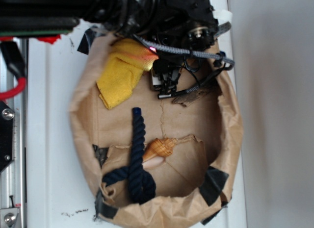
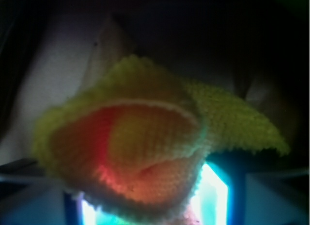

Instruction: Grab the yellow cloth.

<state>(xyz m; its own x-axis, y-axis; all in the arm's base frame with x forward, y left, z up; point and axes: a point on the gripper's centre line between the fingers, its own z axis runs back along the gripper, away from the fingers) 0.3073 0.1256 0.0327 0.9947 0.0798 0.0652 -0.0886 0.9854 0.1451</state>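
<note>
The yellow cloth (image 1: 120,76) lies in the upper left of the brown paper-lined basin (image 1: 228,135), with its right corner pulled up toward the arm. My gripper (image 1: 150,61) sits at that raised corner under the black arm. In the wrist view the cloth (image 2: 145,138) fills the middle, bunched into a fold. The fold is lit red and sits between my gripper's (image 2: 152,205) two fingers at the bottom edge. The gripper is shut on the cloth's fold. The fingertips are hidden by the fabric.
A dark blue knotted rope (image 1: 137,154) runs down the middle-left of the basin. An orange shell (image 1: 159,148) lies beside it. The crumpled paper walls have black tape patches (image 1: 213,184). Grey cables (image 1: 196,52) hang from the arm. White surface surrounds the basin.
</note>
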